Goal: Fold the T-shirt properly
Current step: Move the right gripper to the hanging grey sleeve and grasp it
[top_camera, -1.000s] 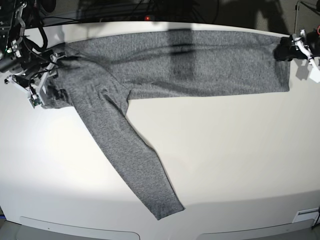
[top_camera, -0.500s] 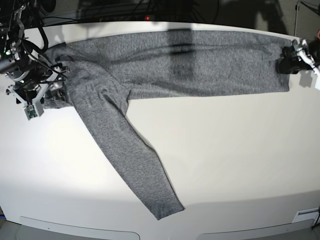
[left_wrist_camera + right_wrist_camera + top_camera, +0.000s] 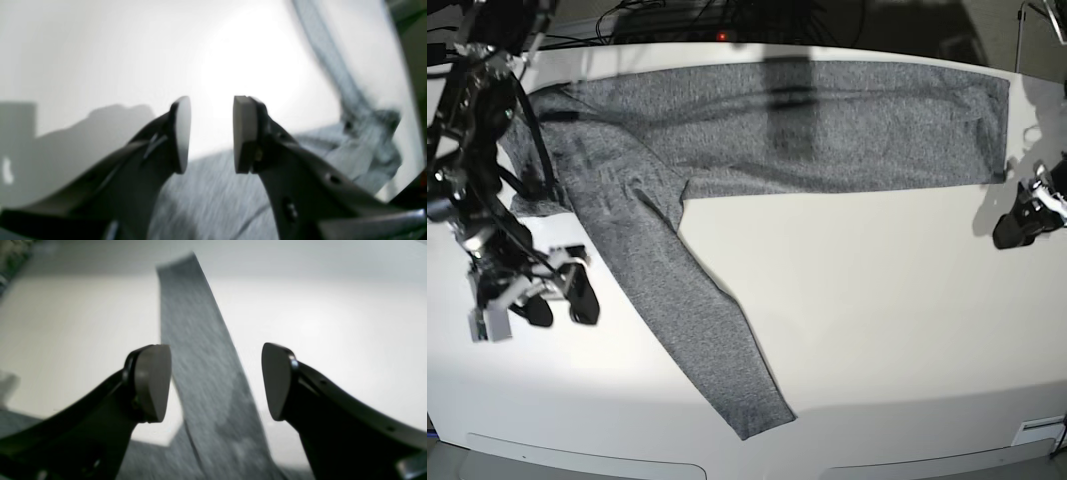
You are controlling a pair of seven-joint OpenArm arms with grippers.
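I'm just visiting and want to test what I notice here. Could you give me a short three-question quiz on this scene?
1. True or false: the grey shirt lies spread flat on the white table.
2. Which holds cloth between its jaws: (a) the left gripper, (b) the right gripper, (c) neither?
3. Fill in: one long ______ stretches from the shirt toward the table's near edge.

Key: 1 false. 2 (c): both sets of jaws stand apart with nothing between them. 3 sleeve.
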